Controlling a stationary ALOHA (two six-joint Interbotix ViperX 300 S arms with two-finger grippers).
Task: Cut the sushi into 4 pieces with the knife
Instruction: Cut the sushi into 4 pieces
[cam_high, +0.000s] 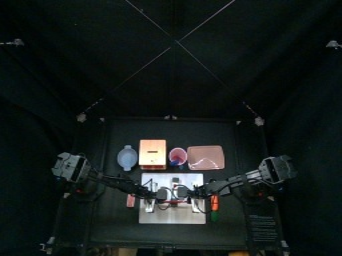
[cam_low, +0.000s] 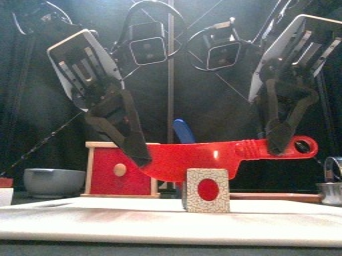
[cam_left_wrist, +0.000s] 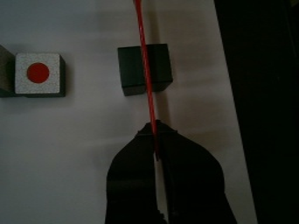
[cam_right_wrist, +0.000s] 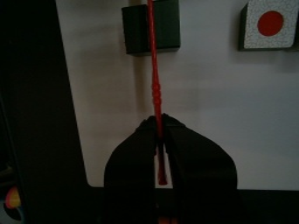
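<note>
Nearest, on the white cutting board (cam_low: 80, 225) at the front middle of the surface (cam_high: 107, 225), stands a cut piece (cam_low: 205, 190) of the sushi. Its white face with a red dot is turned to the front. The wrist views show it from above as a dark green block (cam_left_wrist: 146, 68), near another piece but apart. I take this to be the part left to divide.

Over the block hangs the red knife (cam_low: 221, 158), level and edge down, its line crossing the block. The left hand (cam_low: 140, 158) is pinched narrow on the broad end of the blade. The right hand (cam_low: 281, 148) is closed tight on the handle. Gripping both ends probably keeps the thin toy blade from twisting or skating sideways, so the push goes straight down into a seam. Whether the edge already touches the block is hard to tell from these angles. The step in hand looks like the press for the next cut, with the task only partly done.

Farther back runs a row behind the board. The blue-grey bowl (cam_low: 51, 181) is at the left, then the wooden box (cam_low: 110, 170). Next is the red cup (cam_high: 178, 156) with the blue knife (cam_low: 183, 130) standing in it, then the pink tray (cam_high: 206, 154) at the right. All sit well clear of both arms, which leaves the board free for cutting.
</note>
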